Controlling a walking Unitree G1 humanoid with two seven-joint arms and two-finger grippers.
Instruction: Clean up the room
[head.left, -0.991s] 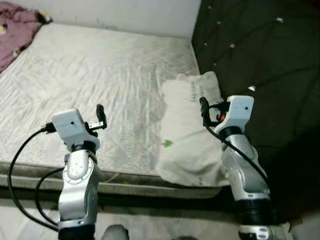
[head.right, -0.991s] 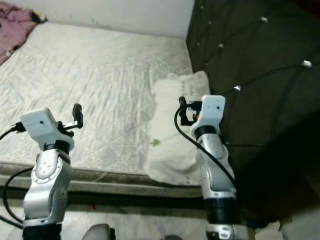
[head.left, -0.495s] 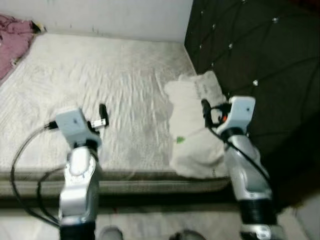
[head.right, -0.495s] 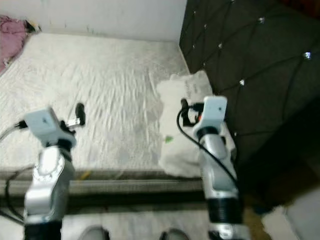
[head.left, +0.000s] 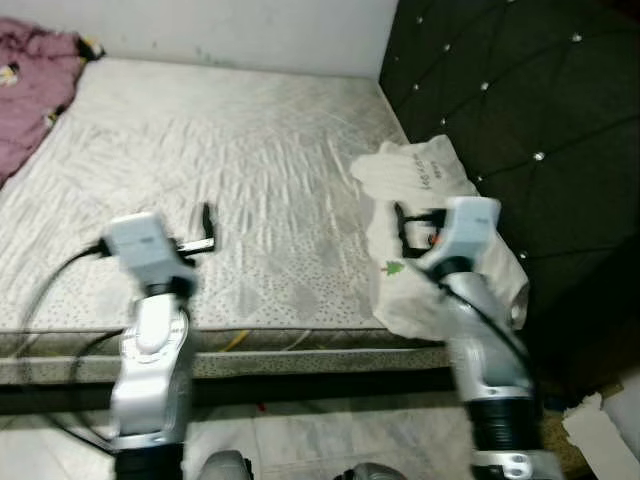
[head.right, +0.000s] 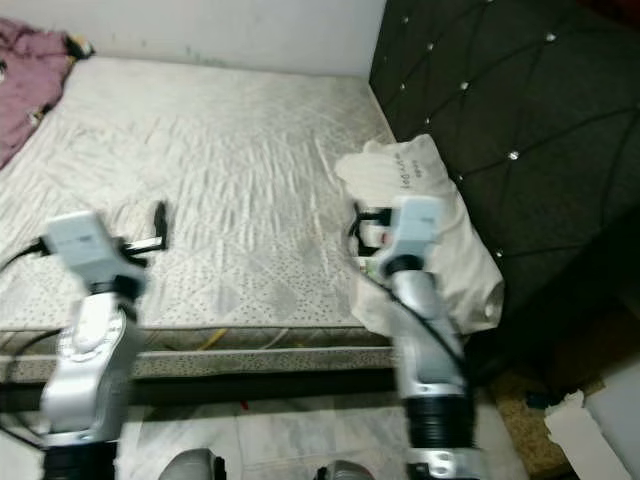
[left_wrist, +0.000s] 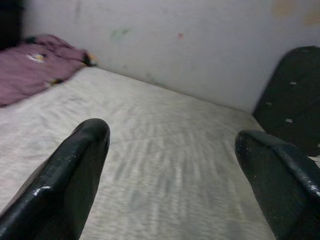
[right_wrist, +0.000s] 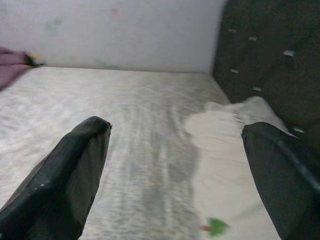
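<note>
1. Pillow (head.left: 430, 240), white and rumpled, lies at the mattress's (head.left: 200, 150) right near corner, just beside the dark tufted headboard (head.left: 530, 110); its near end slumps over the mattress edge toward the floor.
2. Nearest me, pale floor tiles (head.left: 320, 440) run along the foot of the bed, with a scrap of white paper (head.left: 600, 435) at the right by the headboard's base.
3. Both silver arms are raised over the near edge of the mattress. The left gripper (left_wrist: 172, 165) hangs above bare mattress with its black fingers (left_wrist: 75, 170) spread wide and nothing between them.
4. The right gripper (right_wrist: 180, 170) hovers just at the pillow's left side, fingers (right_wrist: 75, 165) likewise wide apart and holding nothing.
5. The pillow's long axis runs from the near edge back along the headboard, its far end bearing small dark print.
6. The mattress is bare, grey-white and quilted, open across its middle.
7. At the far left corner sits a crumpled purple cloth (head.left: 35, 85), well apart from the pillow.
8. A white wall (head.left: 230, 30) closes the far side.
</note>
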